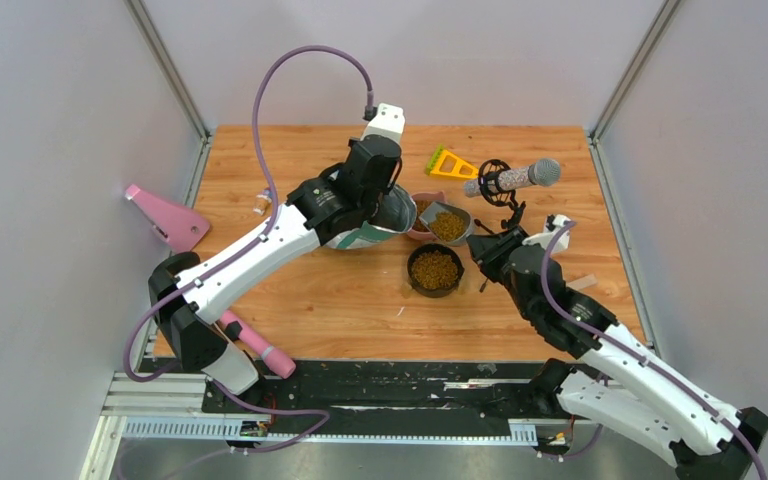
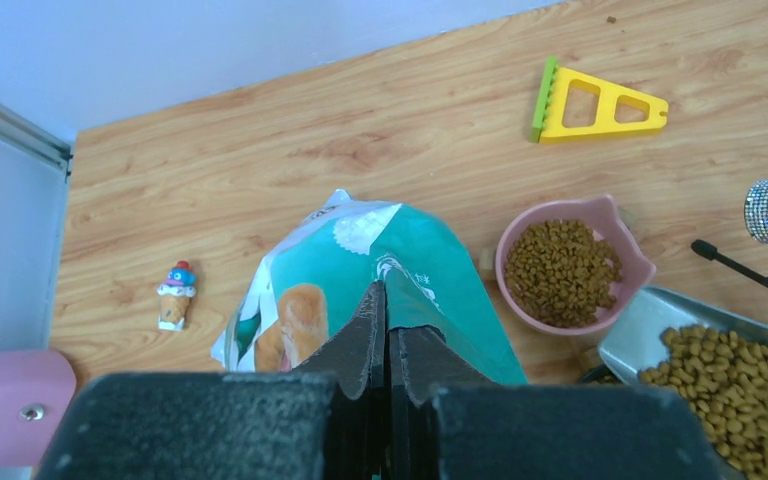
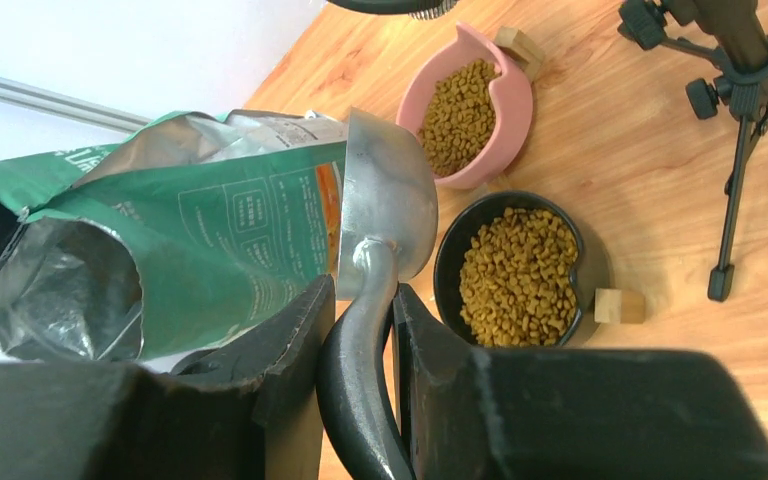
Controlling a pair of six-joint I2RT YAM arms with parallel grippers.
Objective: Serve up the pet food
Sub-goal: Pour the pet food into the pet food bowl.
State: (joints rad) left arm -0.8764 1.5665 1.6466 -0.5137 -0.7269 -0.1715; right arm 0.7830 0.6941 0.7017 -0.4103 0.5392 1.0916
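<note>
Three grey walls (image 1: 40, 150) enclose the wooden table (image 1: 340, 300); left gripper (image 2: 387, 292) seemingly pinches the bag (image 2: 425, 260), right gripper (image 3: 363, 288) clamps the scoop (image 3: 385, 190).

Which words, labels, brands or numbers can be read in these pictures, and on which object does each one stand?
No text can be read anywhere.
bag, right wrist view: framed blocks of white print, too small and blurred to read.
bag, left wrist view: a white badge with marks, also too blurred to read.
</note>
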